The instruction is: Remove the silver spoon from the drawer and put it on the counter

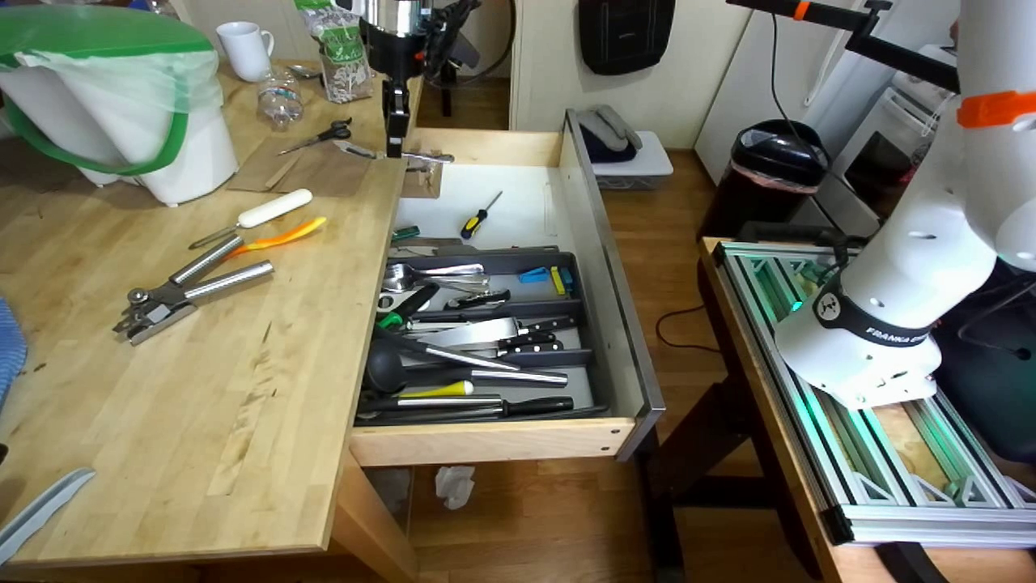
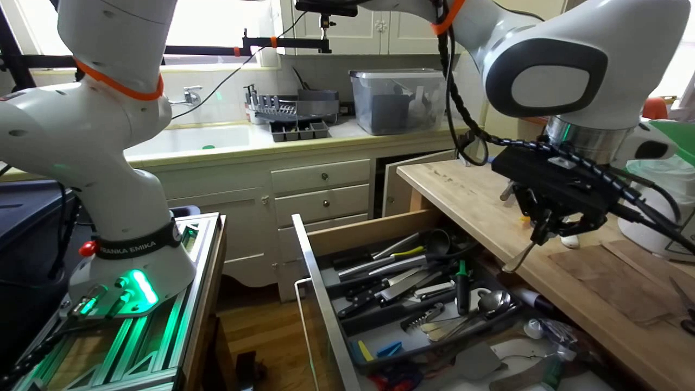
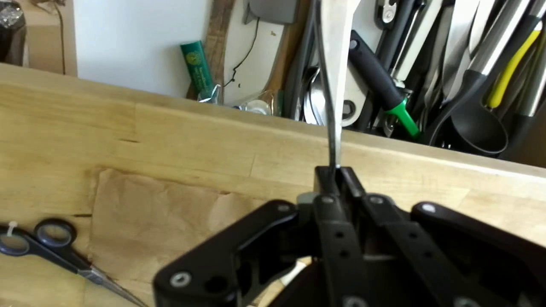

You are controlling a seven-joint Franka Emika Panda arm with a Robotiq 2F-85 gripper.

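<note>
Gripping the silver spoon (image 3: pixel 338 64), the jaws are pinching narrow above the bench (image 1: pixel 202 389), just beside the drawer (image 1: pixel 495 443). The wrist view is showing them pressing the metal between them and the spoon reaching out over the bench's edge toward the drawer, where the frame is cutting it off; no view is making clear which end is pointing that way. Only in an exterior view is a yellow-and-black screwdriver (image 1: pixel 476 223) lying inside the drawer, outside its cutlery tray (image 1: pixel 530 310), while a white mug (image 1: pixel 243 52) is standing on the bench, well apart from the drawer. A clear lidded bin (image 2: pixel 399 100), also well apart from the drawer, is showing in an exterior view alone.
</note>
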